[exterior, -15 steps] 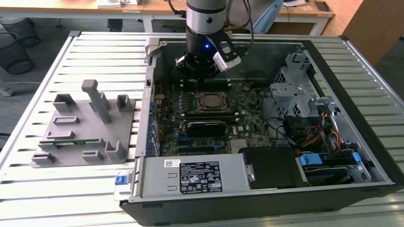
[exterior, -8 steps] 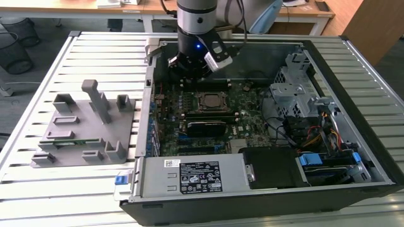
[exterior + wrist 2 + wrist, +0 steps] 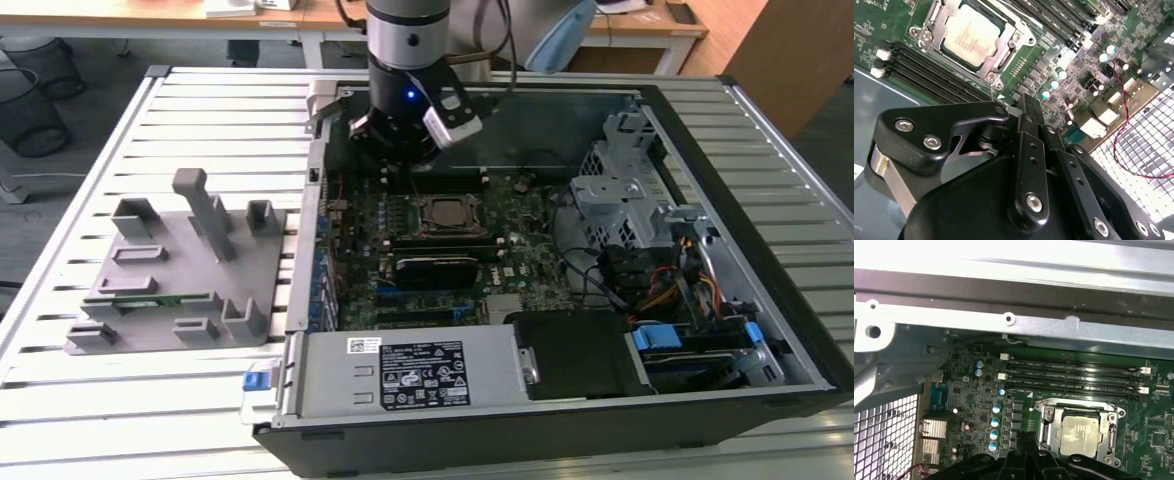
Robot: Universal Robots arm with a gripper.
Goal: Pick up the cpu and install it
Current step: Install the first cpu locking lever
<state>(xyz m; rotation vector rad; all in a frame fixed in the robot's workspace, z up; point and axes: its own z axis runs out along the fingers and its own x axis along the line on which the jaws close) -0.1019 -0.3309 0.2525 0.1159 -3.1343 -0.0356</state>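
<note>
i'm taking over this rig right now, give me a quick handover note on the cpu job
End effector: over the far part of the open black computer case, above the green motherboard; nothing seen held in it, and it is shut.
The cpu, a flat square chip with a silver-grey metal top, lies in the metal-framed socket in both wrist views, beside the black memory slots.
Done: the chip is off the grey plastic parts fixture and in the socket.
Left: whether the socket frame is latched down cannot be told; check it.
</note>
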